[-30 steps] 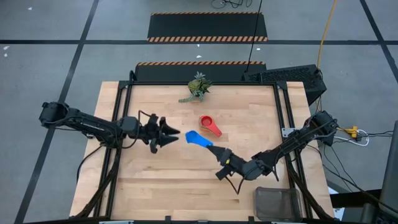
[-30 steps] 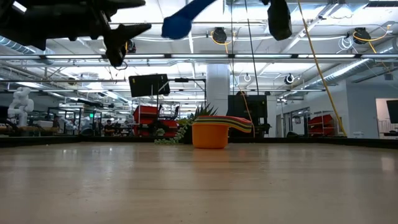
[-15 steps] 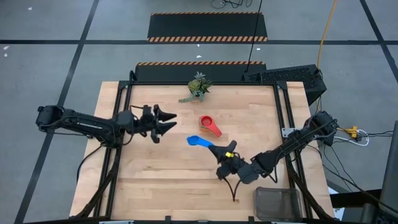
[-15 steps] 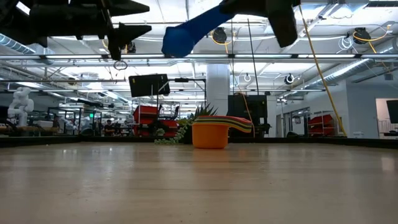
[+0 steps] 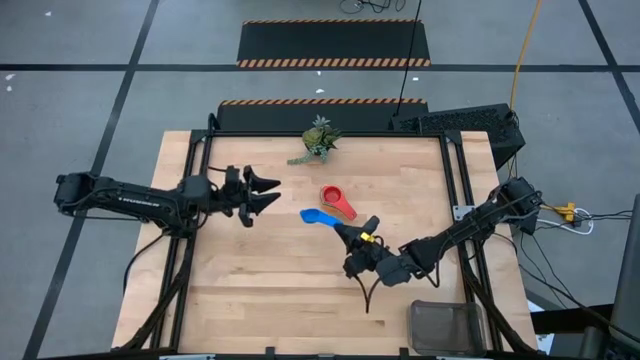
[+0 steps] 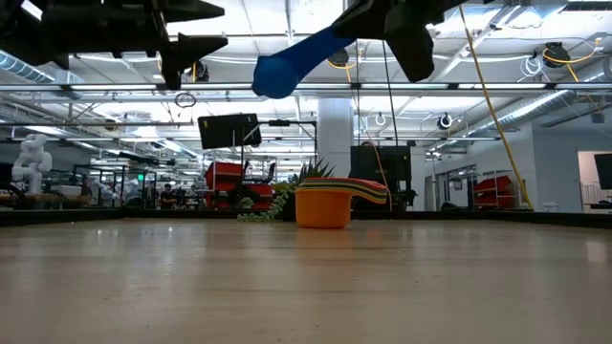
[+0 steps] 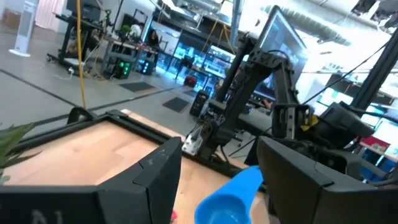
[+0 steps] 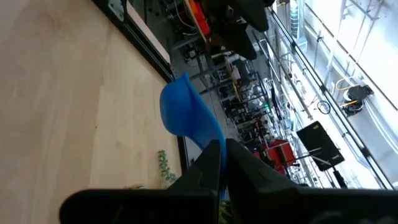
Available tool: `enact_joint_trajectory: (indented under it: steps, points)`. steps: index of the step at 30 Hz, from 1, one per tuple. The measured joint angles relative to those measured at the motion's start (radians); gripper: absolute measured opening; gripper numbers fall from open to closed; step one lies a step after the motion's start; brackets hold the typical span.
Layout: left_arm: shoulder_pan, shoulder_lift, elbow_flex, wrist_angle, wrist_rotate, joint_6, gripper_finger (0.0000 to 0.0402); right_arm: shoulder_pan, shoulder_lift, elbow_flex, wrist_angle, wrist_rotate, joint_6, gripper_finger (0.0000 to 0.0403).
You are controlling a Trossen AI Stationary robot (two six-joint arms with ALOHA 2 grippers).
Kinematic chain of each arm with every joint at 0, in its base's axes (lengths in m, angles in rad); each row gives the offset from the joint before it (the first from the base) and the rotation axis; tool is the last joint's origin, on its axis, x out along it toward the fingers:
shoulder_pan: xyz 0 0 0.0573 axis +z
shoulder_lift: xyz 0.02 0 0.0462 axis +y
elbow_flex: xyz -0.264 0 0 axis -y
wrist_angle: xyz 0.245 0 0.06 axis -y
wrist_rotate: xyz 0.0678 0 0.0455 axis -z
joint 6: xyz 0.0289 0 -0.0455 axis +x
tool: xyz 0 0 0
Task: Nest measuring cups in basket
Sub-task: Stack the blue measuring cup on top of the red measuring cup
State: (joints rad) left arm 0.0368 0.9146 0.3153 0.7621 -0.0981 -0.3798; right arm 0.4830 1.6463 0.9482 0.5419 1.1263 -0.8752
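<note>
Since a second ago my left claw (image 5: 268,191) has pulled back toward its own side, fingers spread and empty, leaving room. My right claw (image 5: 345,233) is clamped on the handle of the blue measuring cup (image 5: 312,216), carried high above the bench (image 5: 260,290) beside the nested stack of cups (image 5: 336,199) so the bowl hangs free. The basket (image 5: 447,326) waits on the bench's near right corner.

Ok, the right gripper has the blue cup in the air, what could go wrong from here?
The right gripper pinches the blue plastic measuring cup only by its handle end, so it may swivel or slip. The open left gripper hovers close beside it and could clip it. The dark wire-mesh basket sits far from the nested stack.
</note>
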Motion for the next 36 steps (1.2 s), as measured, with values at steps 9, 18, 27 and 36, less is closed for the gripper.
enact_joint_trajectory:
  steps: [9,18,27,36]
  points:
    - [0.033,0.000,0.000,-0.085,0.001,-0.016,0.0214,-0.054,0.000,0.000,-0.024,-0.033,0.153,0.0000]
    - [0.035,0.000,0.000,-0.117,0.002,-0.014,0.0214,-0.111,0.000,0.000,-0.117,-0.054,0.157,0.0000]
    - [0.035,0.000,0.000,-0.117,0.002,0.002,0.0214,-0.175,-0.001,0.000,-0.322,-0.053,0.256,0.0000]
    - [0.035,0.000,0.000,-0.159,0.002,0.004,0.0214,-0.148,-0.006,-0.017,-0.335,0.096,0.233,0.0000]
